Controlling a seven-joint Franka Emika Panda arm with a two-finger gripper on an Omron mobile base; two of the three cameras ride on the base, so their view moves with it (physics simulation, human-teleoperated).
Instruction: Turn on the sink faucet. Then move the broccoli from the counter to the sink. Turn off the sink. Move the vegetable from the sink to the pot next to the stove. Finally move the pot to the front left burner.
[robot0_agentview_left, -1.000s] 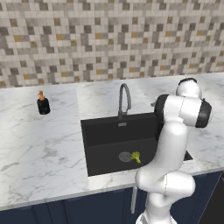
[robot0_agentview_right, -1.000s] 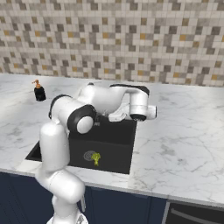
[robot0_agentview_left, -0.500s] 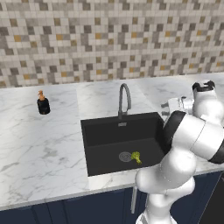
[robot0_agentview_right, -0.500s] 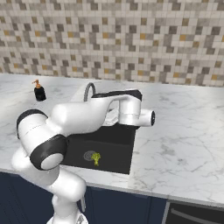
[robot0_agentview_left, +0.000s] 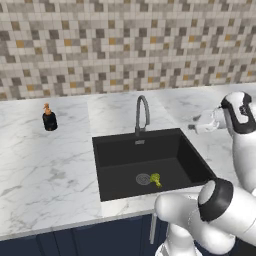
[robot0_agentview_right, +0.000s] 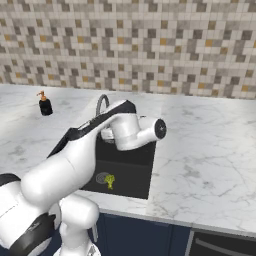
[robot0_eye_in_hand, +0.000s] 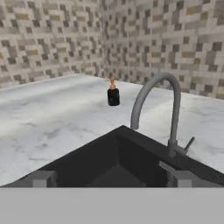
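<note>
Hand (robot0_eye_in_hand: 109, 178) open beside faucet (robot0_eye_in_hand: 164, 109)

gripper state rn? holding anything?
Gripper: open, jaws wide apart, holding nothing. It is aimed across the sink toward the sink faucet; the broccoli lies in the basin by the drain.

You have one broccoli (robot0_agentview_left: 155, 179), one sink (robot0_agentview_left: 120, 150), one sink faucet (robot0_agentview_left: 142, 115), one soap bottle (robot0_agentview_left: 49, 118) and one counter (robot0_agentview_left: 45, 165).
</note>
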